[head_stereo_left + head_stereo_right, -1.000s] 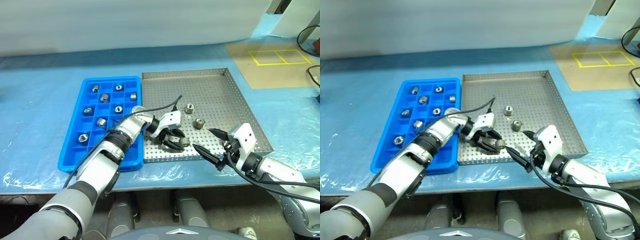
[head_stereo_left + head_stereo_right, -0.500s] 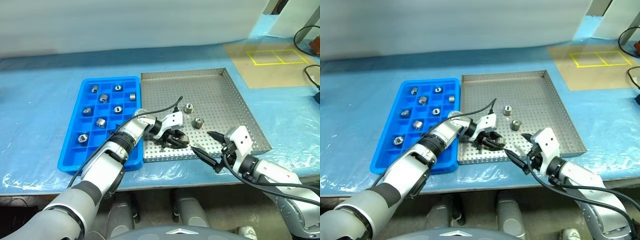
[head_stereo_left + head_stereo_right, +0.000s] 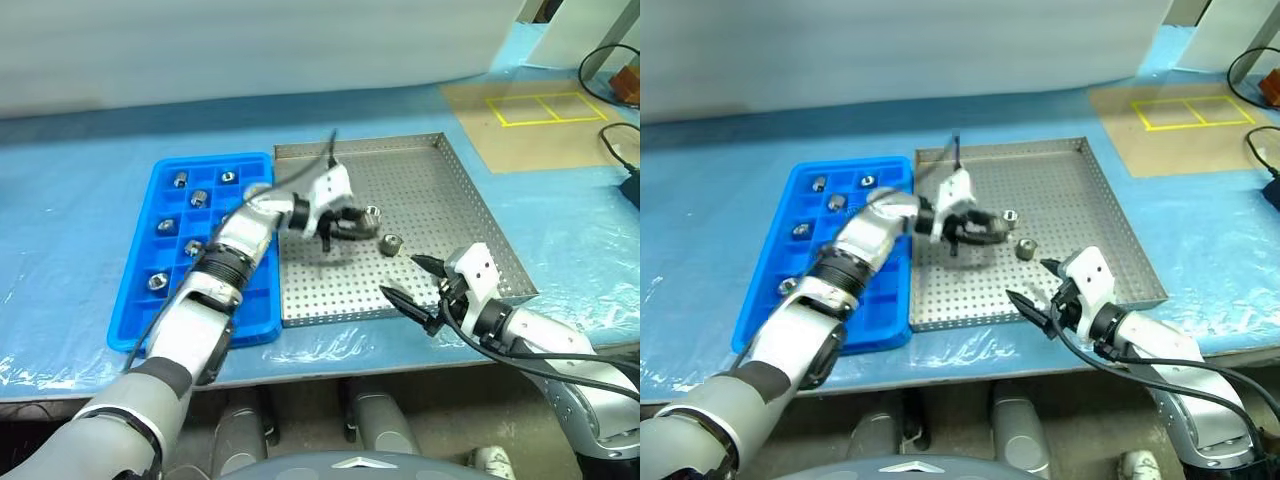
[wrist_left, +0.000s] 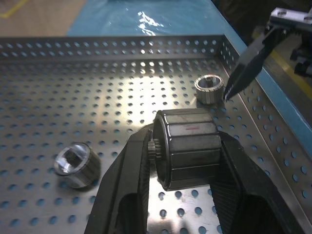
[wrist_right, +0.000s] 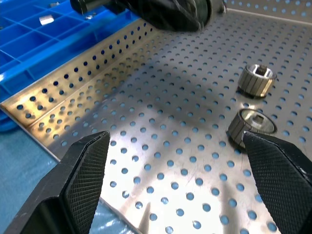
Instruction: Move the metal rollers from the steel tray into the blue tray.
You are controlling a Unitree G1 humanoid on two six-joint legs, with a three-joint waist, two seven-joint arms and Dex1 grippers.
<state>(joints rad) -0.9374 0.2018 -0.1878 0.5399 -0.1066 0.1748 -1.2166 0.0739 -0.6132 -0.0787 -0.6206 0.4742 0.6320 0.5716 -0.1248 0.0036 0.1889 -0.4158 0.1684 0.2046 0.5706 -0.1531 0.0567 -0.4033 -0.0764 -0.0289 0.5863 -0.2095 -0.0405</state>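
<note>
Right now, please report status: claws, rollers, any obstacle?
Left claw shut on one roller, above steel tray. Right claw open. Two rollers left. Blue tray unobstructed.

The left gripper (image 4: 187, 161), low over the near part of the steel tray (image 3: 440, 190) a second ago, now sits higher above its middle, clamped on a metal roller (image 4: 187, 146) lifted off the floor.

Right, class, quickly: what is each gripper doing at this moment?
Left gripper: shut on a metal roller, above the steel tray.
Right gripper: open, holding nothing.
</note>
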